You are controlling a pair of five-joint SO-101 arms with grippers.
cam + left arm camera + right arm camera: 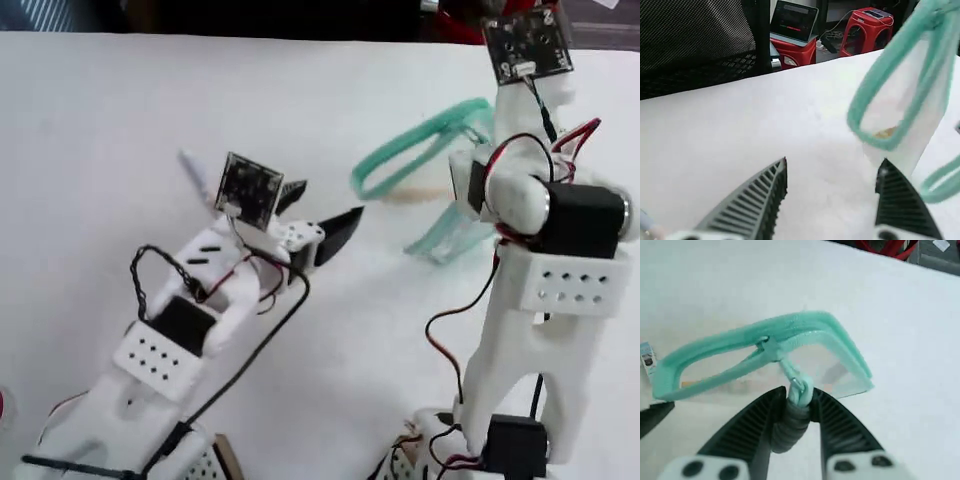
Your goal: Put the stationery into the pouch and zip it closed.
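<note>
One clear, teal-edged pouch (415, 150) hangs above the white desk (150, 100), its long axis across it and its open mouth facing the left arm's jaws, spread apart just beside it, while the right arm's jaws pinch its single zip pull (799, 389), with red stools (867, 27) beyond the desk.
</note>
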